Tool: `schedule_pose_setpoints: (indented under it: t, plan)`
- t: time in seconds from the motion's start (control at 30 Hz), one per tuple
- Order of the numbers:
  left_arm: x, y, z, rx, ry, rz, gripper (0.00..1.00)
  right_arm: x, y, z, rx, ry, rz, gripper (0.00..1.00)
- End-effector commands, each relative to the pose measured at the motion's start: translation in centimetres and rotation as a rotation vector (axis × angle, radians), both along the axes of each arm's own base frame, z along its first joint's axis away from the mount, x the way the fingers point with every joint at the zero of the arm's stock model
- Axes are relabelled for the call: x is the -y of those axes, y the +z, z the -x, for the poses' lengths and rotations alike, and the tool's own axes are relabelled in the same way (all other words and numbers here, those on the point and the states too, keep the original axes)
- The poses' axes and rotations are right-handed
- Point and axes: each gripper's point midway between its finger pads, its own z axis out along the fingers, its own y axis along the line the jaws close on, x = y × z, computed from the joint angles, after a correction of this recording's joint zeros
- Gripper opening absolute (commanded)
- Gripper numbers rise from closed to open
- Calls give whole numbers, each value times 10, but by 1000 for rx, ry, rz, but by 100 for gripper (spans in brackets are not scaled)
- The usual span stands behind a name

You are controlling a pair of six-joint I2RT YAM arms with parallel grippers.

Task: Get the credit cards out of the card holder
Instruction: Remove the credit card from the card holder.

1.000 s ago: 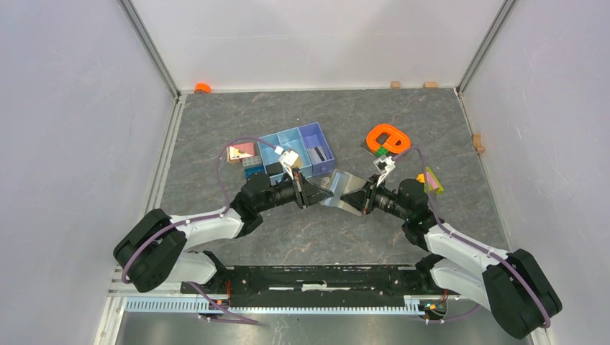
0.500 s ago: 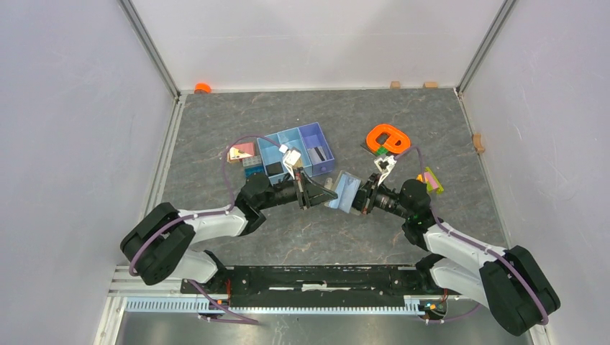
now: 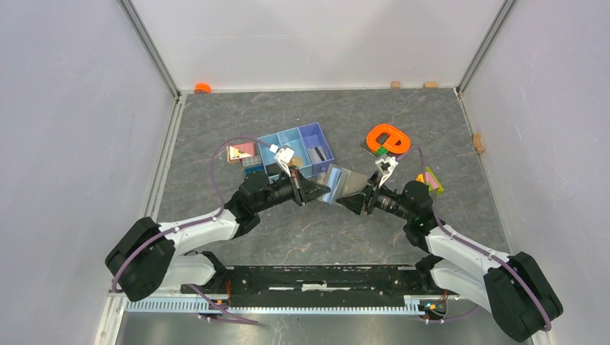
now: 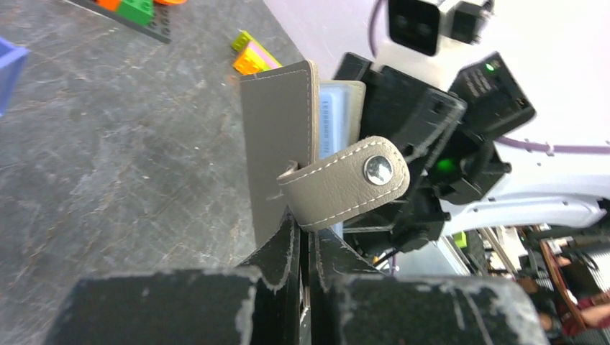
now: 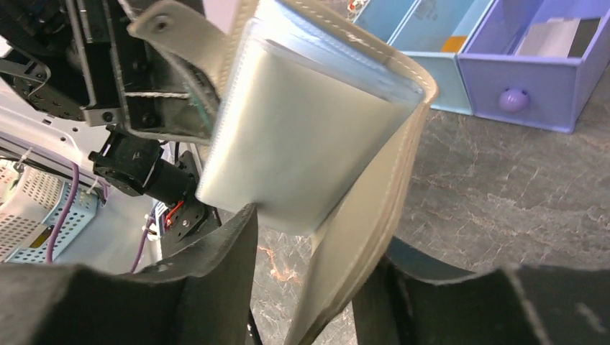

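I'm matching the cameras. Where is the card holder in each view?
Top external: card holder at centre, between the two arms.
Left wrist: card holder at centre, upright, grey cover and strap toward the camera.
Right wrist: card holder centre, clear sleeves toward the camera.
Shared landmark: blue-and-purple tray, behind it from above, top right in right wrist.
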Motion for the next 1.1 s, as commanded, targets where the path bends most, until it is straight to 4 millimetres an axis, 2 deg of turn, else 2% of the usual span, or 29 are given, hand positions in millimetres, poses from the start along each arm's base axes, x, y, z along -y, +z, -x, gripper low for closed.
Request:
schedule_pose_setpoints:
  t: [0.0,0.07,0.27,0.4,0.63,0.77,0.83,0.93,1.07]
  plan:
    - [-15,-2,-18,17,103,-23,2,-1,21,2,95,16,-27,55]
    - [-18,0,-18,7,97,3,2,-2,26,7,119,34,-54,60]
    - [-15,12,-9,23,24,76,2,-3,30,12,133,57,-75,63]
    - [-11,20,0,45,-34,121,2,-2,32,13,141,55,-83,72]
    - [-5,23,6,51,-91,163,2,-2,32,14,135,51,-94,59]
    - [-4,18,4,40,-89,158,2,-2,34,16,133,55,-110,58]
    - [-5,15,2,33,-72,151,2,0,34,15,132,39,-109,63]
    - [-17,11,-5,32,8,149,2,5,30,8,131,-15,-83,73]
    - [-27,13,-8,43,62,137,2,13,26,0,124,-80,-66,79]
